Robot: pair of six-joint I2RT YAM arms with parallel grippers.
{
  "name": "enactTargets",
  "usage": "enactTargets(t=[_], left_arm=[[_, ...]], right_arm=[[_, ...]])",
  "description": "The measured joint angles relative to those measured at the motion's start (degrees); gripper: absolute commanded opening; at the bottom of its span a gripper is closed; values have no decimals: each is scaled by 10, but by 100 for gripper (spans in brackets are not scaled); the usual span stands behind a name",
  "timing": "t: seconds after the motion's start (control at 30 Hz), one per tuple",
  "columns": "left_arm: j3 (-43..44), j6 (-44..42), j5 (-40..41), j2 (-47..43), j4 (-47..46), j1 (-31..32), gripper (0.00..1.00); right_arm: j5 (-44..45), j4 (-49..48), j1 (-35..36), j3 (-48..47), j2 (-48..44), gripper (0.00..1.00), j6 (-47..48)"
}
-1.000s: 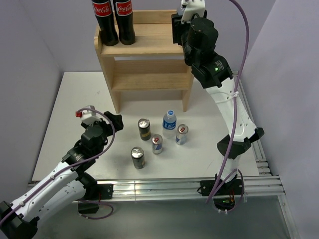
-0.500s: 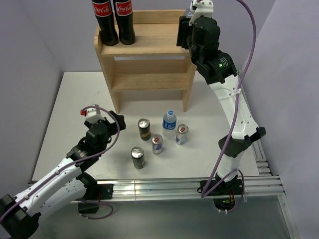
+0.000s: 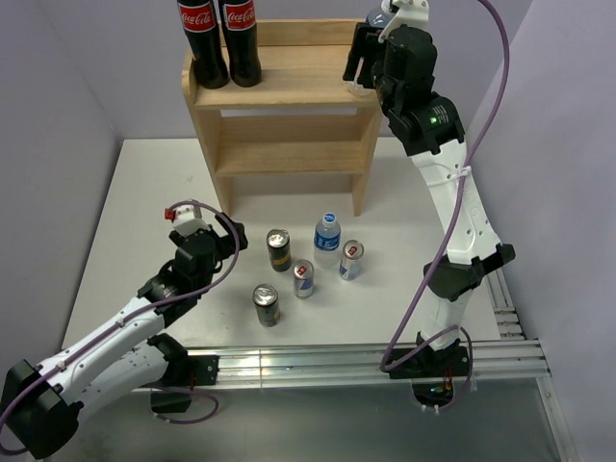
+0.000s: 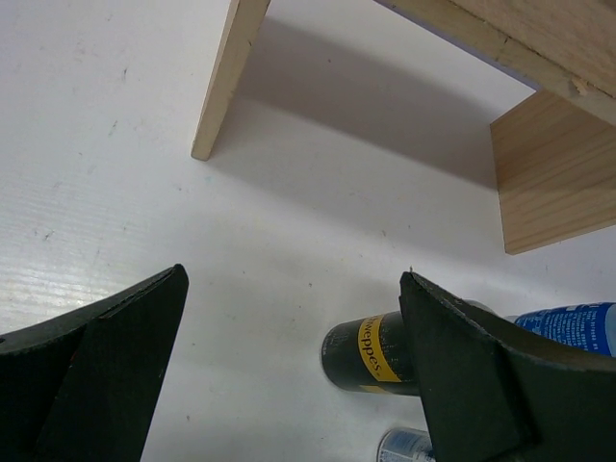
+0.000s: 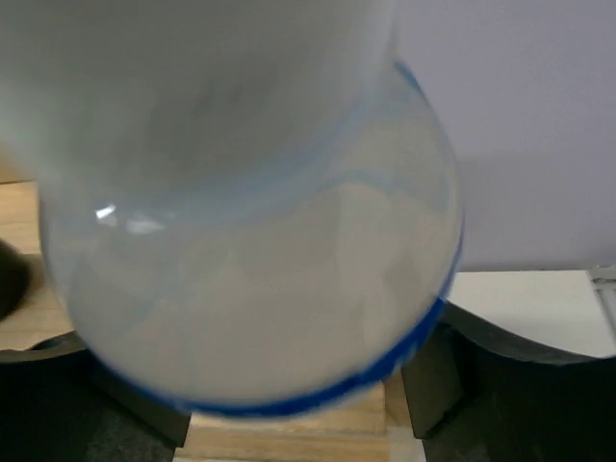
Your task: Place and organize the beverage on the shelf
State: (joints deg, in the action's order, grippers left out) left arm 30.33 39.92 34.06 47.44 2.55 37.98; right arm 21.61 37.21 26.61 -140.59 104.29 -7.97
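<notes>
Your right gripper [image 3: 366, 53] clamps a bottle [image 5: 250, 241] above the shelf [image 3: 294, 85] edge; release it tilted and it may topple off. Left gripper [image 4: 291, 279] gapes wide near a can [image 4: 371, 351].

"Coca-Cola" on red labels, cola bottles [image 3: 202, 43]; "weppes" on yellow band, dark can [image 4: 371, 351].

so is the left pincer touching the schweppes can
Apart. The top view shows a strip of bare table between the open left pincer and the Schweppes can.
</notes>
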Motion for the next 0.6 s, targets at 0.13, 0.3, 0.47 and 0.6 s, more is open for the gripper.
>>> enactTargets(t=[0.13, 0.3, 0.47, 0.6], left_arm=[[0, 0, 0, 7, -13, 0, 99], [0, -1, 1, 11, -23, 0, 99], [0, -3, 3, 11, -29, 0, 99], [0, -3, 3, 11, -37, 0, 99]], right_arm=[[-1, -12, -6, 0, 14, 93, 3], [-1, -26, -8, 0, 21, 93, 5], [-2, -29, -8, 0, 21, 93, 3], [-2, -30, -8, 0, 21, 93, 3]])
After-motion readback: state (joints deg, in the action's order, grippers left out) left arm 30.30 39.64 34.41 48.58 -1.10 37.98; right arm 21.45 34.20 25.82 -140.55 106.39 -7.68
